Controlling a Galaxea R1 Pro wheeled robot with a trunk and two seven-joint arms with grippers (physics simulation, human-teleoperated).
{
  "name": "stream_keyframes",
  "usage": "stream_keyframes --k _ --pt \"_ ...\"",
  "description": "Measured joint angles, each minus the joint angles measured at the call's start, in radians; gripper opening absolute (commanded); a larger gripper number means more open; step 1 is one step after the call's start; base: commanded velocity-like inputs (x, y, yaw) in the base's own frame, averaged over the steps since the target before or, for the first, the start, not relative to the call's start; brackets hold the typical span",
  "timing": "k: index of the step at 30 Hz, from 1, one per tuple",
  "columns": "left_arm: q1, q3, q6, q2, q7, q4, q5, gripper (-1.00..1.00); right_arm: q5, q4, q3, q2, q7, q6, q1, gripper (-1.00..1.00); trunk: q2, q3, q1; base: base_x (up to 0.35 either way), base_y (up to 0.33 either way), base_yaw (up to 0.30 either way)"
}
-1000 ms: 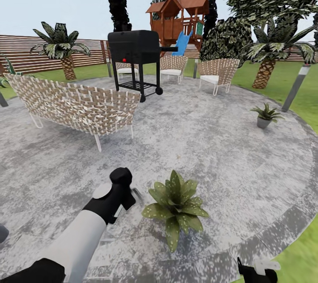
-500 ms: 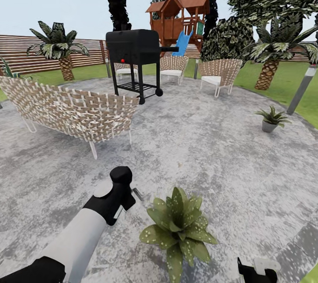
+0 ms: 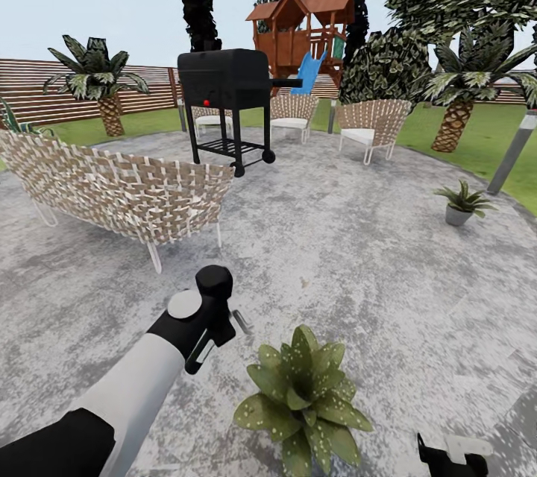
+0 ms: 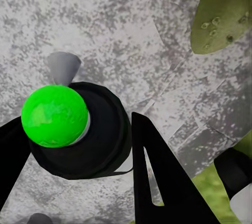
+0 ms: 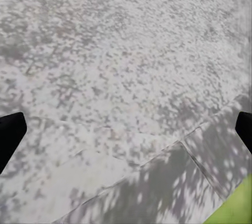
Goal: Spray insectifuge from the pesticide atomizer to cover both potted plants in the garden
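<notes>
Black fingers [image 4: 168, 182] of the left gripper [image 4: 79, 145] clamp the slim dark pesticide atomizer [image 4: 79, 135], its bright green cap facing the wrist camera, beside the nearer potted plant [image 3: 302, 395] of broad, white-speckled green leaves. The right gripper [image 5: 126, 129] is spread wide, grasping nothing. Two potted plants stand on the round mottled grey stone patio [image 3: 358, 253]; the second small rosette in a grey pot [image 3: 462, 205] sits at its right edge

atomizer [image 4: 73, 129] (green-capped) held, plants [image 3: 302, 399] upright
</notes>
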Motion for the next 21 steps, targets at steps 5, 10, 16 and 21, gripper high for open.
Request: stream_keyframes --k 5,10,16,21 --pt "-0.005 0.000 -0.012 0.001 -0.063 0.000 0.002 -1.00 -0.002 0.000 -0.002 -0.007 -0.013 0.000 0.002 1.00 0.000 0.000 0.000 -0.165 0.000 0.000" --pt "0.002 -0.003 -0.085 0.003 -0.078 -0.003 -0.005 -1.00 -0.001 0.000 -0.002 -0.012 -0.139 0.000 0.002 1.00 0.000 0.000 0.000 -0.016 0.000 0.000" --pt "-0.010 -0.058 -0.112 -0.025 -0.078 -0.004 -0.012 -1.00 -0.001 -0.001 -0.001 -0.011 -0.158 0.001 0.002 1.00 0.000 0.000 0.000 -0.001 0.000 0.000" --pt "-0.002 -0.192 -0.106 -0.020 -0.078 -0.082 -0.014 -1.00 -0.001 -0.001 -0.001 -0.009 -0.159 0.001 0.002 1.00 0.000 0.000 0.000 0.000 0.000 0.000"
